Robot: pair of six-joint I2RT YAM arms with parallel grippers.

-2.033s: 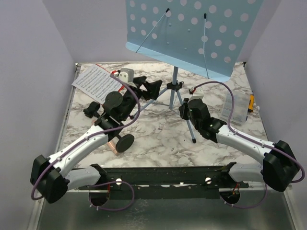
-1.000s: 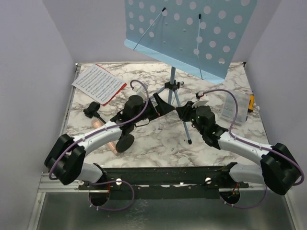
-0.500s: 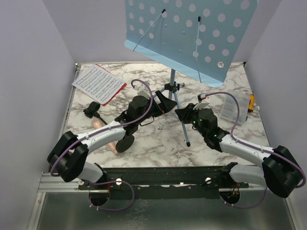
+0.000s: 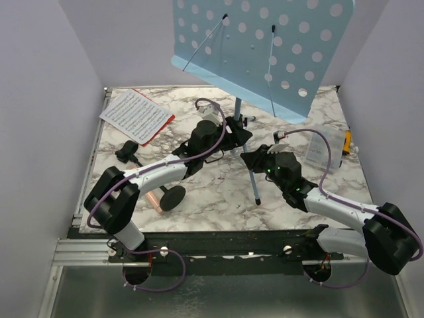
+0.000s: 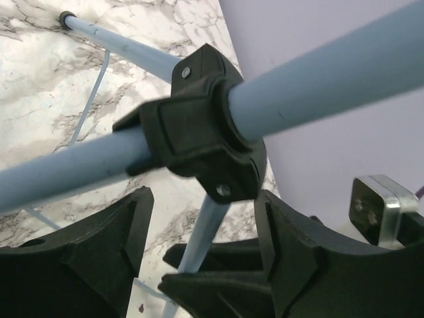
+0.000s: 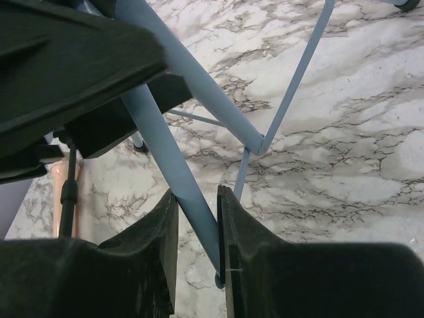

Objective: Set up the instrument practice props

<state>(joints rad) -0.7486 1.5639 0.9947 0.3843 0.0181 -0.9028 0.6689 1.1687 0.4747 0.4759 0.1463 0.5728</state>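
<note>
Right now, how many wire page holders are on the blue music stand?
2. One wire page holder slants across the left of the music stand; the other runs nearly straight down near its middle.

You're working in a robot lab cell, not a home or a music room. The marble-patterned table (image 4: 218, 199) is boxed in by plain pale walls (image 4: 40, 99) rising from its left, far and right edges. Along the table's near edge a black mounting rail (image 4: 232, 240) sits on bare aluminium framing (image 4: 73, 250). The left arm (image 4: 159, 175) and right arm (image 4: 338, 207) are bolted to the rail, and purple cables (image 4: 326, 149) loop above the table. A light blue music stand (image 4: 212, 71) on the table looks like a tabletop prop.
</note>
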